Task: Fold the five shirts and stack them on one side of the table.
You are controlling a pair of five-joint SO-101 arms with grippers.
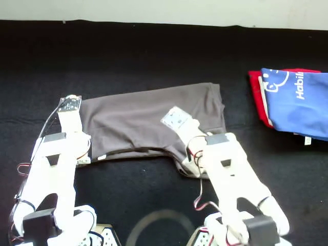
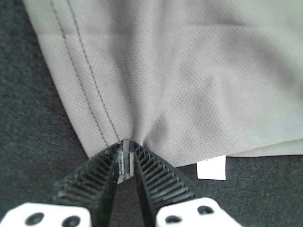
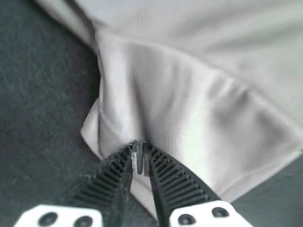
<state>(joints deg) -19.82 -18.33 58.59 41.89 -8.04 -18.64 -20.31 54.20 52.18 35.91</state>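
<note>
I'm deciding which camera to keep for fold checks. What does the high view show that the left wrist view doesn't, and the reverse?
High view, not the left wrist view: the grey shirt folded in half lengthwise, the left arm and right arm at its near edge, and a blue shirt lying on a red shirt at the right side. Left wrist view, not the high view: the left gripper shut on the shirt's edge beside a double-stitched hem. Both: the grey shirt on the black table.
</note>
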